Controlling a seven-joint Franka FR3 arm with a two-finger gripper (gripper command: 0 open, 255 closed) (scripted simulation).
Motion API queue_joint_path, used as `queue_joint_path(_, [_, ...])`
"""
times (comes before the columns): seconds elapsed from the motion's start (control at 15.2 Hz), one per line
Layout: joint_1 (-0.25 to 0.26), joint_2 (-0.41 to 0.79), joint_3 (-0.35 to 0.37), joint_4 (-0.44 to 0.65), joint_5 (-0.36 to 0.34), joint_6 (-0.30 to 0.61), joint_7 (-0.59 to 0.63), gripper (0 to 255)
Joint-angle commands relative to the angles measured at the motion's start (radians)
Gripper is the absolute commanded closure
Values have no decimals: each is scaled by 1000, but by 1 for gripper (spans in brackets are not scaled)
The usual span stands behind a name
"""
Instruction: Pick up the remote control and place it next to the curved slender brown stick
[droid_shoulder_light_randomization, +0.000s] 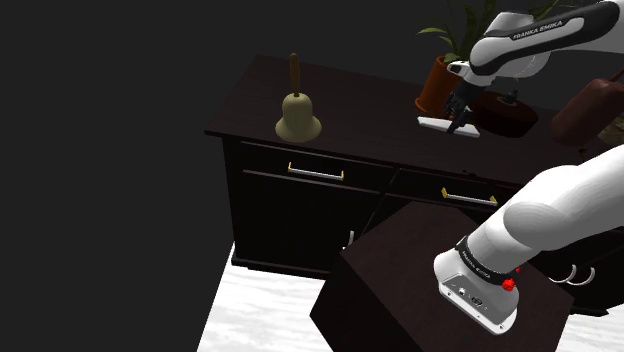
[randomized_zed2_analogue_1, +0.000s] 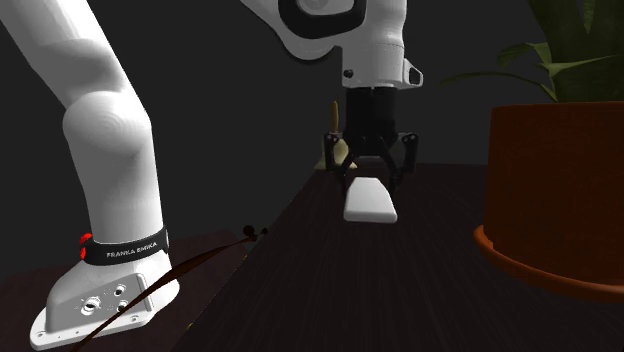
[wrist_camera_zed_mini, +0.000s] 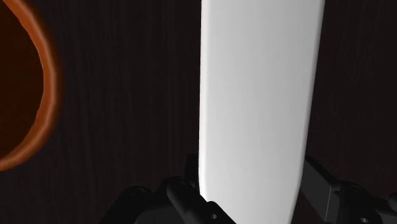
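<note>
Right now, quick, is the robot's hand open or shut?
Gripper: closed on the white remote control, clasping its two long sides.

**Domestic room, furnished: household setting**

Item: dark wood sideboard (droid_shoulder_light_randomization: 330, 150), with drawers across its front and brass pull handles (droid_shoulder_light_randomization: 315, 172). On the sideboard's top, near one end, a brass hand bell (droid_shoulder_light_randomization: 298, 115) with a wooden handle. Toward the other end, a leafy houseplant in a terracotta pot (droid_shoulder_light_randomization: 437, 85). Below the sideboard, a pale marbled floor (droid_shoulder_light_randomization: 265, 310).

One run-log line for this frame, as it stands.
phase: at grasp | gripper: astride white remote control | remote: lifted above dark desk | grip: holding | brown stick: apart
</note>
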Motion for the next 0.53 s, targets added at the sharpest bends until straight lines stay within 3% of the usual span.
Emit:
queue_joint_path(0.0, [3,20,-11,-14,4,34,-7,255])
queue_joint_path(0.46, [17,93,-42,-58,28,146,-29,255])
